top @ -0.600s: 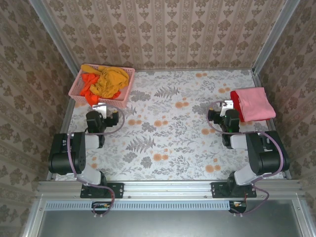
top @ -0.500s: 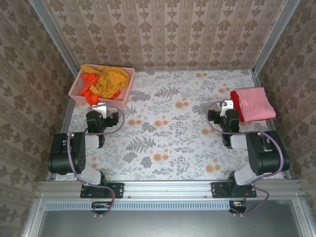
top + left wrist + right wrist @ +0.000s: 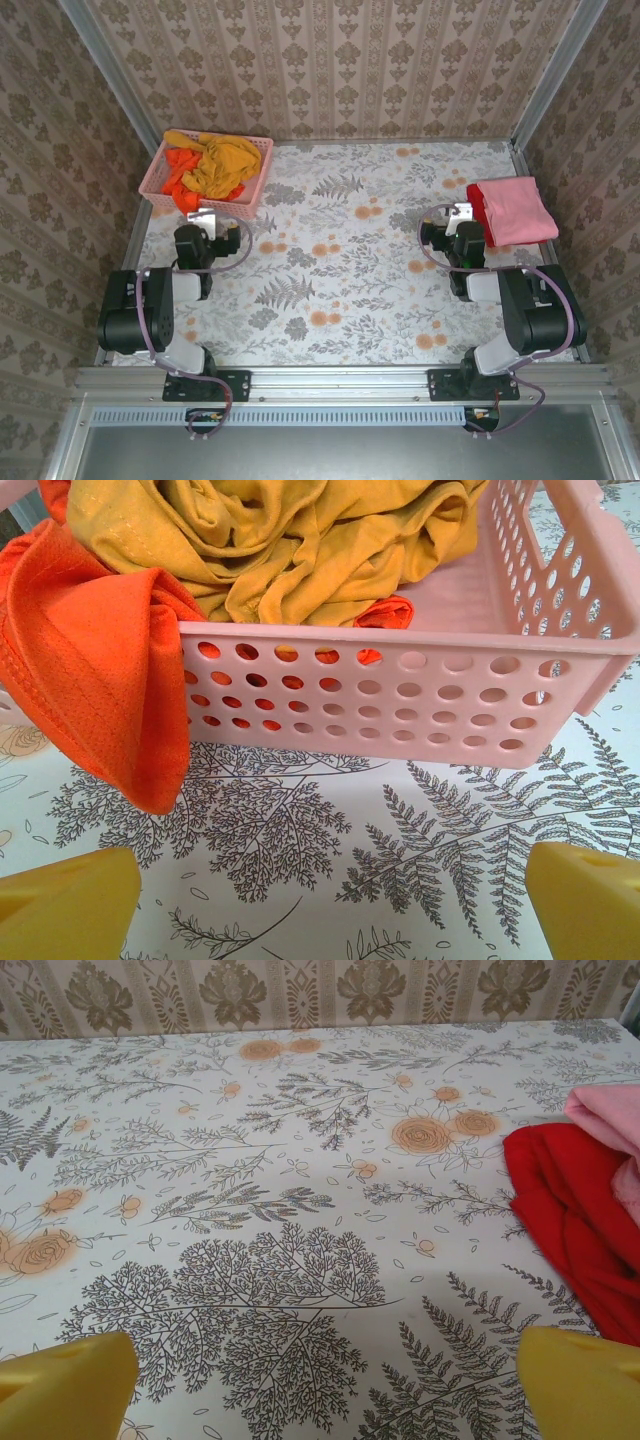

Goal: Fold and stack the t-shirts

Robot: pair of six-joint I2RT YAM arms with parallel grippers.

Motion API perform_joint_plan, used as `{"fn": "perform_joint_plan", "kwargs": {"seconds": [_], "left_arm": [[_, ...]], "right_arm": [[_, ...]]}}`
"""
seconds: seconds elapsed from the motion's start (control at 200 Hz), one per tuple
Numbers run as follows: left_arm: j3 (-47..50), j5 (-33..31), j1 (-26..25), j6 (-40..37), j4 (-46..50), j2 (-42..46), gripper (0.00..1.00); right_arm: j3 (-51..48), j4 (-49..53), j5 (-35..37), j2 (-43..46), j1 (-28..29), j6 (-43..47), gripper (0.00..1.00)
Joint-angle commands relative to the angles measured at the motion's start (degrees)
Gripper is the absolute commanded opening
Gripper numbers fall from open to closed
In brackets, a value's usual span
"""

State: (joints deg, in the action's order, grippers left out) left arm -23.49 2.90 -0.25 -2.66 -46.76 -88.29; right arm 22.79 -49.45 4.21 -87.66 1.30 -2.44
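Far-left corner of table: pink basket, standing flat, near the left rail and back wall.

Yellow tee heaped loose in the basket, crumpled, piled above the rim. Unfolded.

Orange tee in the basket too, left of the yellow and partly under it. One fold spills over the near wall at its left end and hangs down the outside toward the table. In the left wrist view a small orange bit also shows inside, under the yellow heap.

Left gripper: low over the table, facing the basket's near wall, just short of it, not touching. Fingers spread wide. Nothing held; bare table between them.

Middle of table: bare floral cover.

Right gripper: low over the table, pointing toward the back wall. Fingers wide apart, nothing held.

Red tee: flat on the table at the right edge, just ahead and right of the right finger, apart from it.

Pink tee: folded, lying on top of the red one. Red shows as a strip along the stack's left side.
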Motion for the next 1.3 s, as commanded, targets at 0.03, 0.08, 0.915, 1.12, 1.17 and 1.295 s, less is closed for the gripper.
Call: {"fn": "perform_joint_plan", "kwargs": {"seconds": [0.03, 0.08, 0.915, 1.12, 1.17, 1.295], "left_arm": [[0.18, -0.46, 0.34, -0.11, -1.55, 0.53, 1.00], [0.23, -0.01, 0.29, -0.57, -1.56, 0.83, 1.00], [-38.49, 0.38, -2.22, 9.08, 51.50, 1.82, 1.00], [-55.25, -3.81, -1.38, 15.08, 63.03, -12.23, 1.00], [-58.93, -4.58, -1.14, 15.97, 65.56, -15.24, 1.00], [-66.19, -5.18, -0.80, 17.13, 69.16, -21.87, 0.95]], "right_arm": [[0.51, 0.17, -0.61, -0.19, -0.24, 0.68, 1.00], [0.34, 0.00, -0.60, -0.07, -0.20, 0.68, 1.00], [17.20, 32.17, -7.02, 19.71, 19.95, 9.55, 1.00], [18.52, 31.53, -8.08, 18.28, 23.45, 8.14, 1.00], [18.57, 31.58, -7.88, 17.85, 23.66, 8.06, 1.00], [18.44, 31.70, -7.53, 17.13, 23.99, 8.15, 1.00]]}}
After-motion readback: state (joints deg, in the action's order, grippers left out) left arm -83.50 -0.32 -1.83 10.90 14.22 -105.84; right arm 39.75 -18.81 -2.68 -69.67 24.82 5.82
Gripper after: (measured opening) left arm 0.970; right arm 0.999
